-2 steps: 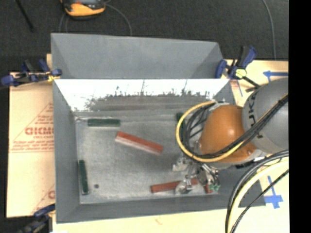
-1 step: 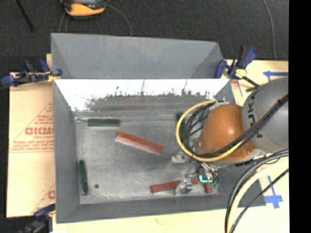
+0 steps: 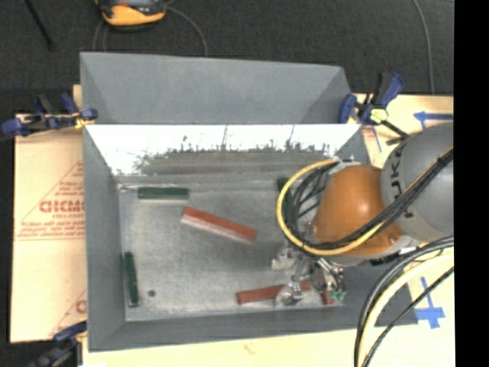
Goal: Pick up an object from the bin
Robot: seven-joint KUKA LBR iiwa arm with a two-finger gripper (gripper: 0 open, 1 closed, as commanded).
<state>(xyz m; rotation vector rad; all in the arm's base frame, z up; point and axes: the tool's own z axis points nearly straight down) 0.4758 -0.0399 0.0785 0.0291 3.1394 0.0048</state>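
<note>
Camera view: end effector [image 3: 300,285] low over a reddish-brown bar's [image 3: 258,297] right end by the bin's [image 3: 103,228] near wall, likely lining up a grasp. Whether it is spread or pressed together cannot be told.

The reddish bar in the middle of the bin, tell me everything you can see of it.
The reddish bar is a long stick, red-brown with a paler top face, perhaps wood or plastic. It lies flat on the bin floor near the middle, slanting from upper left to lower right. Nothing touches it; the gripper is apart, to its lower right.
</note>
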